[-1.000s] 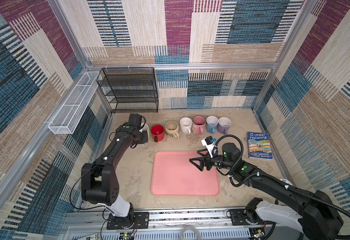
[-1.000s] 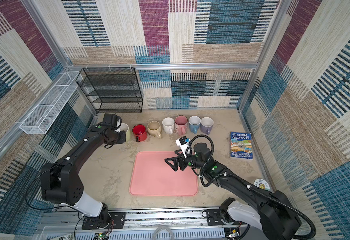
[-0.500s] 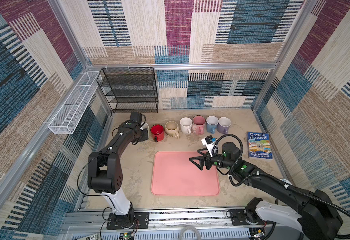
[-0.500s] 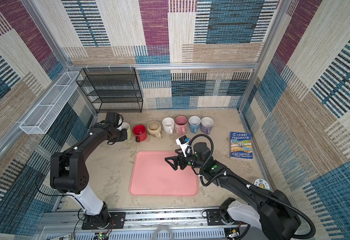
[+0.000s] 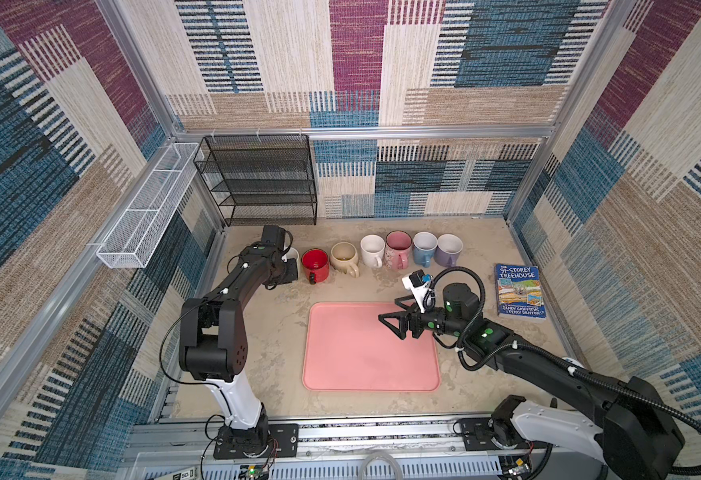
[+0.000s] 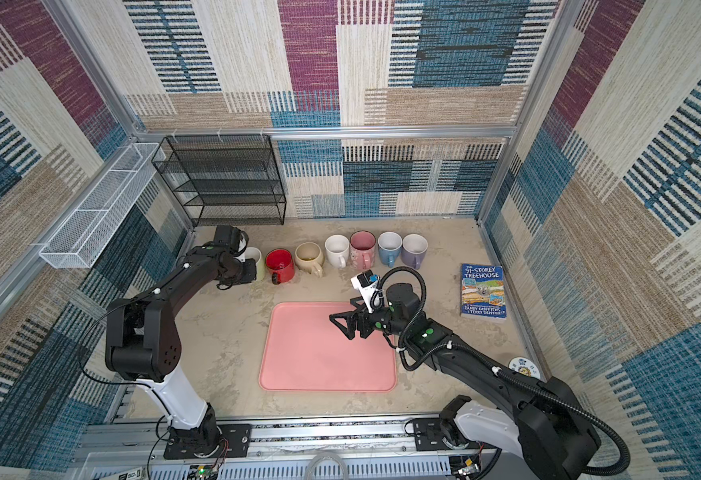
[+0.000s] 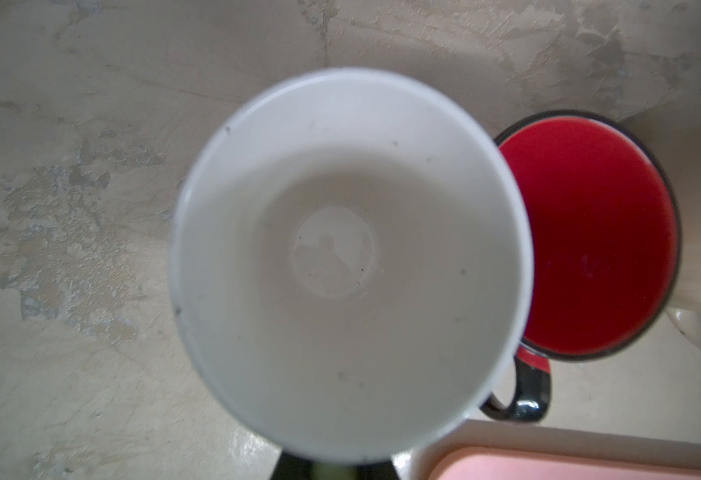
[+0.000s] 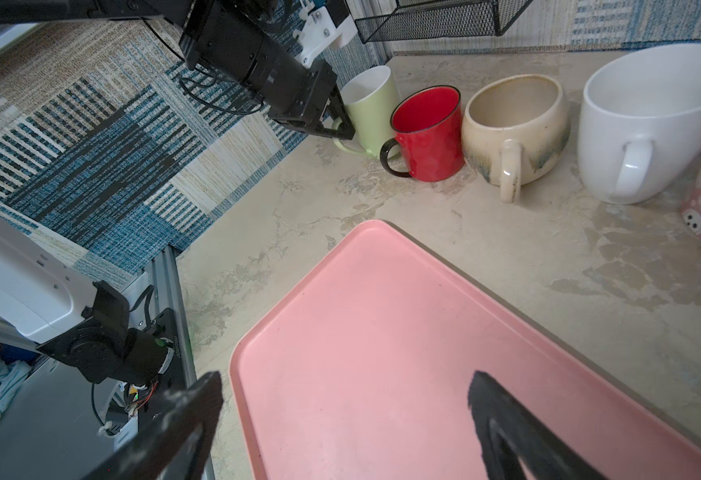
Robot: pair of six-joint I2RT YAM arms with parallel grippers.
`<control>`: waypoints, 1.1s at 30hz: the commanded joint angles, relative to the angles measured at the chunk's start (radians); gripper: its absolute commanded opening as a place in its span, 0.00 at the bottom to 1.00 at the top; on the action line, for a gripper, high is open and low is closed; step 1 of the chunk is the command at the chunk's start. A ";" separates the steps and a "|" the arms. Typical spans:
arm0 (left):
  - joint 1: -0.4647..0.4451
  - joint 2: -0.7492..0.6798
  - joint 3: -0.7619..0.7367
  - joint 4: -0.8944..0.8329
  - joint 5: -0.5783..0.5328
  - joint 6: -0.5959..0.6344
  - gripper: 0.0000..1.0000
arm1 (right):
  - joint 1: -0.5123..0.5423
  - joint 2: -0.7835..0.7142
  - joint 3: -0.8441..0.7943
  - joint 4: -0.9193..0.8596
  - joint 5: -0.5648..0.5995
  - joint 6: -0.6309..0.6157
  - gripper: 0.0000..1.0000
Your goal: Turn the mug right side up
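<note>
Light-green mug [image 8: 371, 108], upper middle in the right wrist view, sits mouth-up, lowered slightly in the last second; left gripper [image 8: 338, 126] still pinches its handle narrowly. Right gripper [image 5: 391, 327] gapes wide, empty. Likely only release remains.

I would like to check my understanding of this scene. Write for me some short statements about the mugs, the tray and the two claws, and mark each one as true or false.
1. A mug stands on the pink tray. False: the tray is bare.
2. The red mug stands with its opening up. True.
3. The right claw is shut. False: its jaws stand wide open, above the tray.
4. The left claw is at the pale green mug. True.
5. The book lies beside the black shelf. False: it lies at the far right of both top views, and the shelf is at the back left.
</note>
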 commanded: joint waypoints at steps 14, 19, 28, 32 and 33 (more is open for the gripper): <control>0.004 0.042 0.003 0.074 -0.014 0.034 0.00 | 0.002 -0.013 0.000 0.004 0.006 -0.013 0.95; 0.004 0.054 0.004 0.077 -0.014 0.034 0.00 | 0.002 -0.016 0.000 0.000 0.008 -0.013 0.95; 0.004 0.050 0.000 0.075 -0.008 0.034 0.23 | 0.002 -0.021 0.005 -0.005 0.010 -0.015 0.95; 0.004 0.040 -0.003 0.074 -0.005 0.034 0.28 | 0.002 -0.030 0.001 -0.009 0.014 -0.015 0.95; 0.004 0.038 -0.003 0.075 -0.002 0.034 0.29 | 0.002 -0.030 0.001 -0.010 0.016 -0.015 0.95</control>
